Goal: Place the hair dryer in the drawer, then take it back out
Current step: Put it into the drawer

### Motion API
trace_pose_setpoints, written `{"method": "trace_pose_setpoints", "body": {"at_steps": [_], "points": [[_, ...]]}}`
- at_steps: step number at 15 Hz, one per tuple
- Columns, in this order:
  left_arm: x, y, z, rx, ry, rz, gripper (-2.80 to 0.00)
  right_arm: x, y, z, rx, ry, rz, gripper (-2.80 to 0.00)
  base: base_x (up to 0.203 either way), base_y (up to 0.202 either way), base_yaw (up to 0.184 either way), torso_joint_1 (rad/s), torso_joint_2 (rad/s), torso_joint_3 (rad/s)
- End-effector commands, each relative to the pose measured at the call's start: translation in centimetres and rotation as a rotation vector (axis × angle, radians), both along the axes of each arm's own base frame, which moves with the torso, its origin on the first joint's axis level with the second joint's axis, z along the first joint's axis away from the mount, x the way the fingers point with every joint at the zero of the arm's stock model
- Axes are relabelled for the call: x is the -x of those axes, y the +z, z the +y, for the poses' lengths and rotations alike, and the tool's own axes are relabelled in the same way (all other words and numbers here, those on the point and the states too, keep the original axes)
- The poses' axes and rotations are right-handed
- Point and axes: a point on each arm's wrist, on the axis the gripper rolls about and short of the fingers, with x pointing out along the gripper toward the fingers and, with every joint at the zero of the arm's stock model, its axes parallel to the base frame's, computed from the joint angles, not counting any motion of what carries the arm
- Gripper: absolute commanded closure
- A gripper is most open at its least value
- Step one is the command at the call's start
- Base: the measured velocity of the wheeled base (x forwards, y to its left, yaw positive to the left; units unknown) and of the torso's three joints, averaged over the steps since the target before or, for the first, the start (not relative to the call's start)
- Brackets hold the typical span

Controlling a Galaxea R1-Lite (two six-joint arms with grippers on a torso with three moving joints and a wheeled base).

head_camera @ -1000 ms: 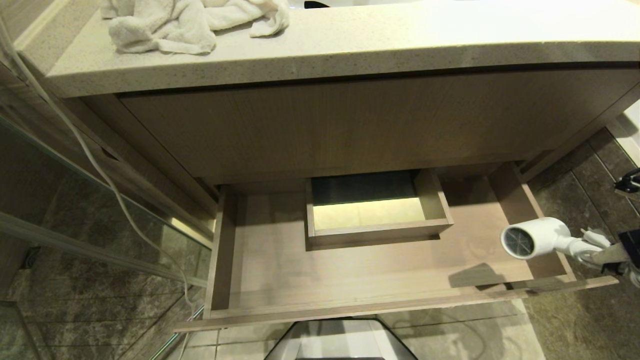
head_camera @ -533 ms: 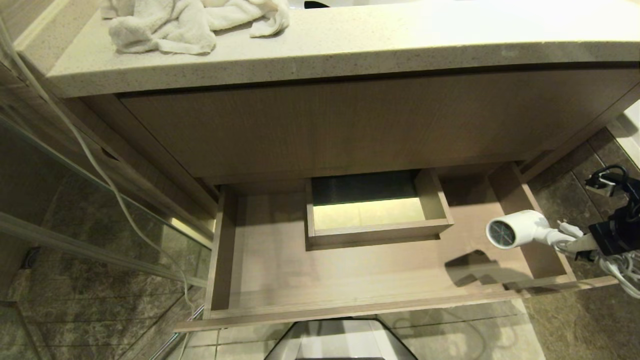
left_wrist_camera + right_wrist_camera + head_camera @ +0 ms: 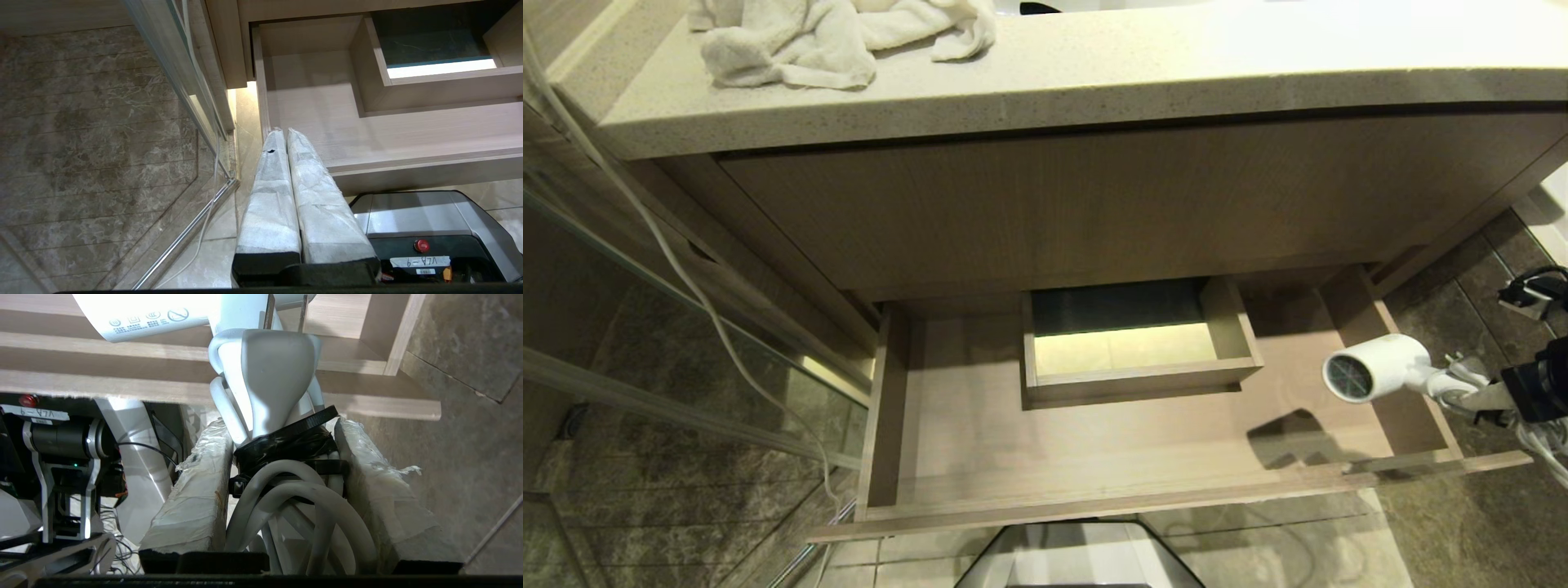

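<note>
Hair dryer [image 3: 1376,378], white, rigid, likely light and smooth-shelled: held above the open drawer's [image 3: 1094,457] right end, right hand [image 3: 282,465] clamped on its cord-wrapped handle, the sensible hold; left hand [image 3: 286,134] pressed together, idle.

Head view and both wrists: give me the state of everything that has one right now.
drawer: pulled open, floor bare.
hair dryer: held in the air over the drawer's right end.
right gripper: shut on the hair dryer's handle and bundled cord.
left gripper: shut, holding nothing.
towel: crumpled on the countertop.
</note>
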Motion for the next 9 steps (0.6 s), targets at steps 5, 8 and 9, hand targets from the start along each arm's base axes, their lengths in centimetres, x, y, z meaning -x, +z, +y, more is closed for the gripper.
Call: {"method": "trace_pose_setpoints", "body": {"at_steps": [5, 8, 9], "points": [[0.0, 0.0, 0.0, -0.001, 0.0, 0.001, 0.0, 5.1, 2.1, 2.4, 0.061, 0.005, -0.118, 0.0, 0.0, 0.0, 0.0, 0.0, 0.0, 0.0], [0.0, 0.0, 0.0, -0.001, 0.0, 0.001, 0.0, 5.6, 2.3, 2.6, 0.072, 0.005, -0.139, 0.0, 0.0, 0.0, 0.0, 0.0, 0.0, 0.0], [0.0, 0.0, 0.0, -0.001, 0.0, 0.001, 0.0, 5.6, 2.3, 2.6, 0.072, 0.005, -0.139, 0.0, 0.0, 0.0, 0.0, 0.0, 0.0, 0.0]]}}
